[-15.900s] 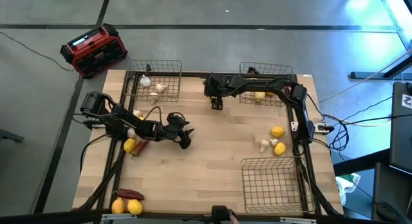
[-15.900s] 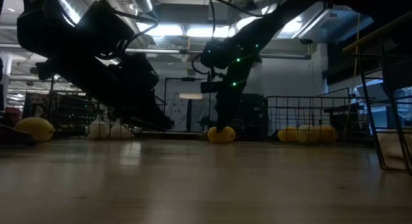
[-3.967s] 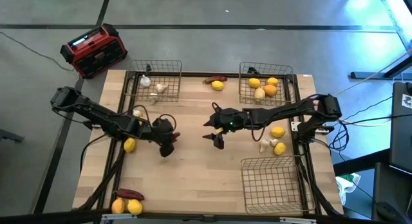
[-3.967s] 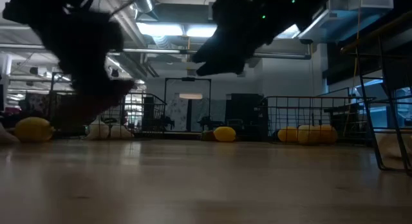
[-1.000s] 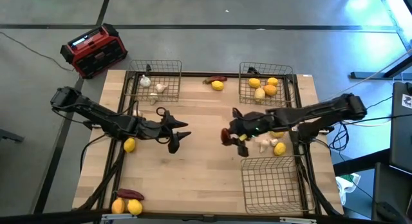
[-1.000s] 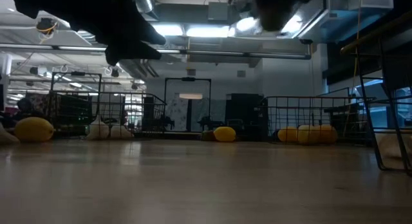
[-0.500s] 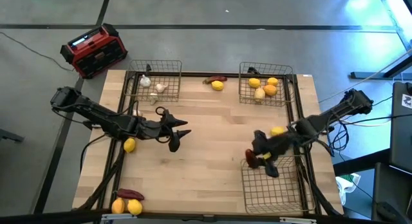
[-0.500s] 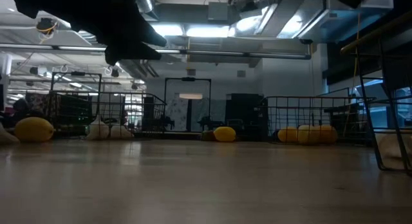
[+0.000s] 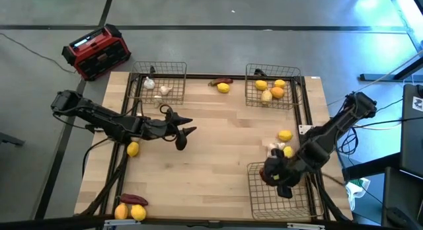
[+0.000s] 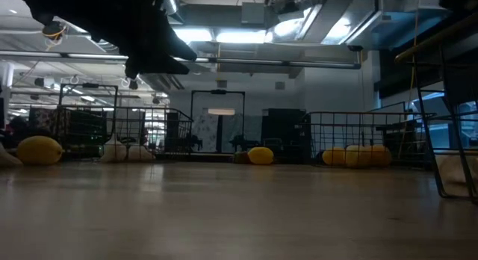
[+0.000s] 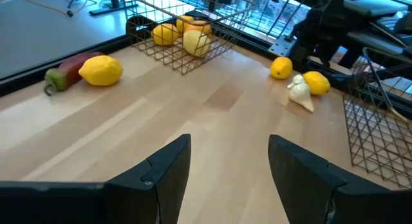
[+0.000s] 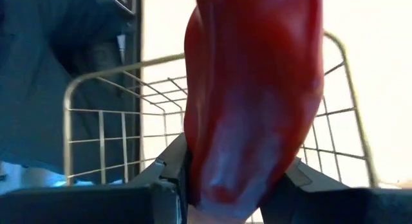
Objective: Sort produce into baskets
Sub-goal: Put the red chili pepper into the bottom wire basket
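Now the right claw (image 9: 276, 176), clenched on a red pepper (image 12: 251, 95) over the empty wire basket (image 9: 301, 202) at lower right, should lower inside the rim before releasing, while the left claw (image 9: 185, 132) waits open mid-bench.

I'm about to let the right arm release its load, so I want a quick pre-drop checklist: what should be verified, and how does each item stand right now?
1. Right claw grips the long dark red pepper: ok, fingers closed on it.
2. Claw is over the near grey wire-mesh basket: ok, above its left part.
3. That basket is free of other produce: ok, only bare mesh shows.
4. Claw is low enough for a gentle drop: not yet, still above the rim.
5. Left claw is out of the way: ok, open, empty, near the table's middle.
6. Nearby whitish knobbly bulb and round yellow fruits are clear of the basket: ok.
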Controlling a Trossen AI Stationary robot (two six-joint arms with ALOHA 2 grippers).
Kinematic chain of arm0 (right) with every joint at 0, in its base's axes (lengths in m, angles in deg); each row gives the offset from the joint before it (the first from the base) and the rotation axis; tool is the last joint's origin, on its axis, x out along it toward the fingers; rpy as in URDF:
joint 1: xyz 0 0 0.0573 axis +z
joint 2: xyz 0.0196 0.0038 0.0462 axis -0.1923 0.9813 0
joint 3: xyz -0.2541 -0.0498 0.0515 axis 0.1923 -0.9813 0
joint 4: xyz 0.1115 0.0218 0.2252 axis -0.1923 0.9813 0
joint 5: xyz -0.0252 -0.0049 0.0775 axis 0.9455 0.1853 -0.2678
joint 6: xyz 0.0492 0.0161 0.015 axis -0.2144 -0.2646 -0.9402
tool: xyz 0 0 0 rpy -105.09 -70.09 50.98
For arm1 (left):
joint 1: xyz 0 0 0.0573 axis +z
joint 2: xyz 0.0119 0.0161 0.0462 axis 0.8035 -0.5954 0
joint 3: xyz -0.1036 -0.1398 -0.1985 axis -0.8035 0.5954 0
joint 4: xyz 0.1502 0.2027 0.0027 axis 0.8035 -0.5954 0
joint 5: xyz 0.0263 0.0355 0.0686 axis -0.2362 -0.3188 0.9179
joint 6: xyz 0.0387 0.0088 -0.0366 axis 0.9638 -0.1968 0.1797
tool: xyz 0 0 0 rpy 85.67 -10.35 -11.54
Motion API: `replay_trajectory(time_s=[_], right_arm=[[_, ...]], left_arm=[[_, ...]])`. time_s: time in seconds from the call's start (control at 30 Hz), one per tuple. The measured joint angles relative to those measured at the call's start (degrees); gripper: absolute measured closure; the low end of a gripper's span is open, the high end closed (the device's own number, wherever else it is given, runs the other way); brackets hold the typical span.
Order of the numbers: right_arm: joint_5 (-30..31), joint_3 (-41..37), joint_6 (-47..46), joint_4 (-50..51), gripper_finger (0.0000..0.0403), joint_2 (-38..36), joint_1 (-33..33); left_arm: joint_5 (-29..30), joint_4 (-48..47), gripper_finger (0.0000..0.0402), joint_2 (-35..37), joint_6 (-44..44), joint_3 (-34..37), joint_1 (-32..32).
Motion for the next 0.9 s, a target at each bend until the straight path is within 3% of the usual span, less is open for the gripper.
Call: replay_trajectory(time_s=[0.3,0.43,0.9], right_arm=[[-2.12,0.0,-5.86,2.32,0.0284,8.36,2.87],[-6.5,0.0,-4.23,4.99,0.0284,12.61,2.7],[-5.02,-0.02,-1.36,7.35,0.0284,23.69,2.68]], left_arm=[[0.0,-0.01,0.0198,0.0,2.89,0.0,0.0],[-0.02,-0.01,0.0198,0.0,2.89,0.0,-0.01],[-0.04,-0.03,0.0198,0.0,2.89,0.0,-0.02]])
